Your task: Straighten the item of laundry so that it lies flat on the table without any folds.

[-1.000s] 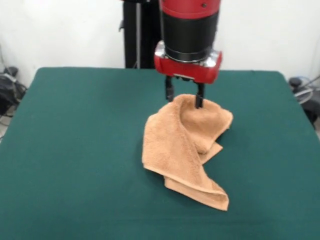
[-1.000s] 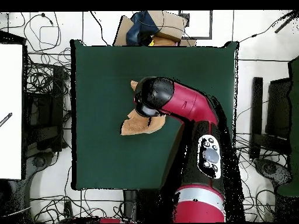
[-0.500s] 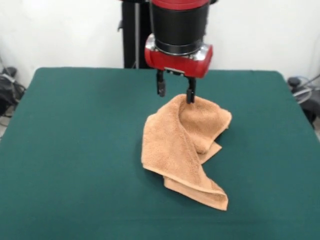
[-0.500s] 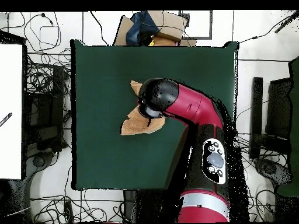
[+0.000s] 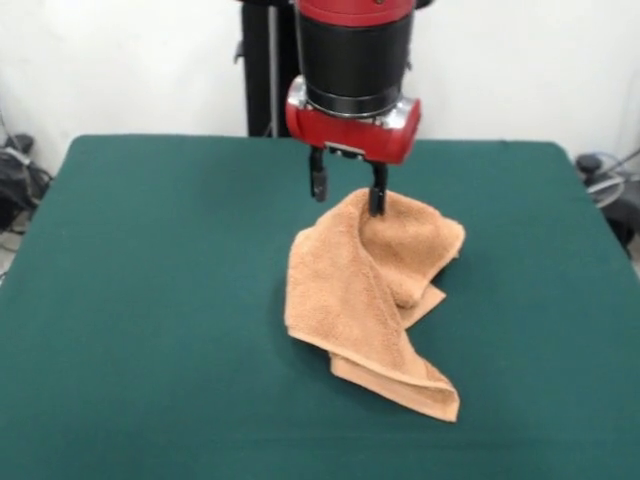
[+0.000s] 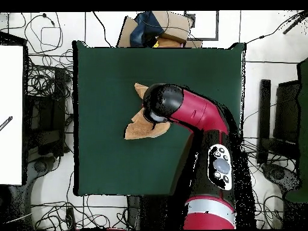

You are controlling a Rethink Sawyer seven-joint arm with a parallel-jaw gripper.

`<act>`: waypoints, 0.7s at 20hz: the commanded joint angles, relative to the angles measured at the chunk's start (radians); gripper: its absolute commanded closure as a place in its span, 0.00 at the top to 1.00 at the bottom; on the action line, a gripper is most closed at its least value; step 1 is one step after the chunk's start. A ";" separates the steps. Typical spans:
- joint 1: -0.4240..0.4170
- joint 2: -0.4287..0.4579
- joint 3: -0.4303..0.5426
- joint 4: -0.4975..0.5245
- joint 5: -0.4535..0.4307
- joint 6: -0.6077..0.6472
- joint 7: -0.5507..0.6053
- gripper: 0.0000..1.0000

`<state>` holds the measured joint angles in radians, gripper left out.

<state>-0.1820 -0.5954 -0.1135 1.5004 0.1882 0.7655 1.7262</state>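
The item of laundry [image 5: 365,290] is a light orange-brown towel, crumpled and folded over itself near the middle of the green table [image 5: 150,300]. One corner trails toward the table's front. My gripper [image 5: 348,192] hangs over the towel's far raised fold and is open. Both fingers are off the cloth. Seen from overhead, the arm's head [image 6: 161,103] covers the gripper, and parts of the towel [image 6: 138,129] show beside it.
Cables and equipment [image 6: 45,90] lie on the floor around the table. Boxes and a dark bag [image 6: 157,29] sit past the table edge opposite the robot's base. A black pole [image 5: 262,70] stands behind the table.
The gripper has shifted a little to the right along the towel's far fold. It has stayed open. The towel has barely moved.
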 commanded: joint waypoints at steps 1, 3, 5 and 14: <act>0.016 0.027 0.006 0.127 -0.021 -0.069 0.188 1.00; 0.021 0.030 0.006 0.129 -0.021 -0.075 0.191 1.00; 0.023 0.036 0.009 0.129 -0.019 -0.081 0.192 1.00; 0.023 0.072 0.024 0.084 -0.028 -0.042 0.159 1.00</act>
<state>-0.1763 -0.5762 -0.1134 1.5290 0.1885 0.7460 1.7262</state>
